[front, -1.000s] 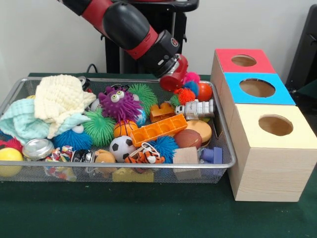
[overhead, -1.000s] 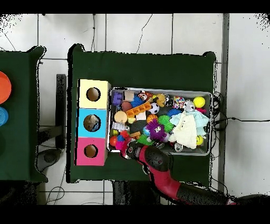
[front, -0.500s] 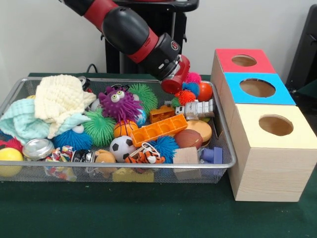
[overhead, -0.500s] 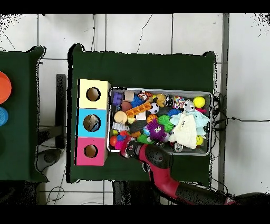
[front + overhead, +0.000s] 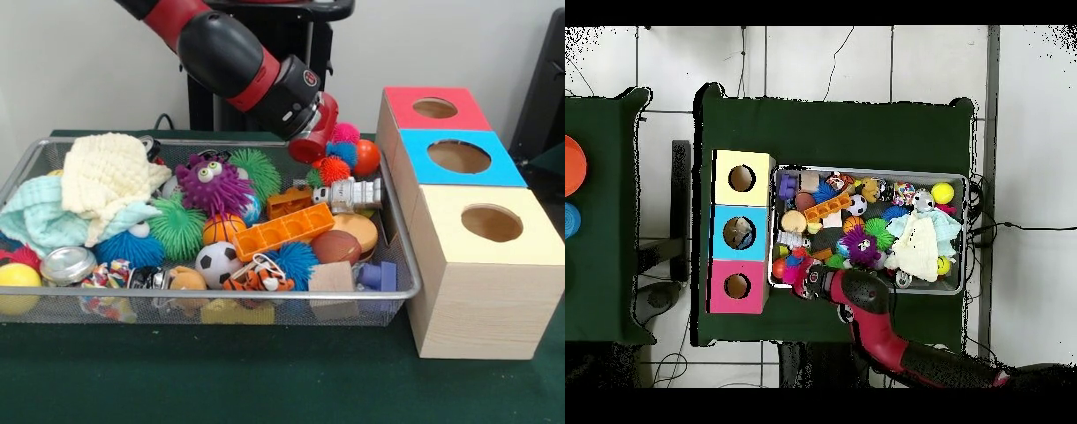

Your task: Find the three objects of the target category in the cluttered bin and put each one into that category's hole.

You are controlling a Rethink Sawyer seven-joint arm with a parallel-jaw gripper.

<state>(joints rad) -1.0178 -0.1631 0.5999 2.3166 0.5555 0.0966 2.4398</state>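
— One big green worktop (image 5: 265,389) holds it all, right?
— Yes. On it sit a wire bin (image 5: 212,296) full of toys and, touching its side, a row of three boxes, each with a round hole on top: red (image 5: 433,108), blue (image 5: 459,157) and pale yellow (image 5: 492,223).
— Where is the arm?
— It comes down over the bin's far corner beside the red box. Its red tool (image 5: 311,146) hangs just above some little spiky balls (image 5: 333,168) there.
— Is the tool holding something?
— I cannot tell. Its tips are hidden.
— What else is in the bin?
— A cream cloth (image 5: 104,175), a purple fuzzy monster (image 5: 212,184), an orange block (image 5: 282,230), a small soccer ball (image 5: 217,261).
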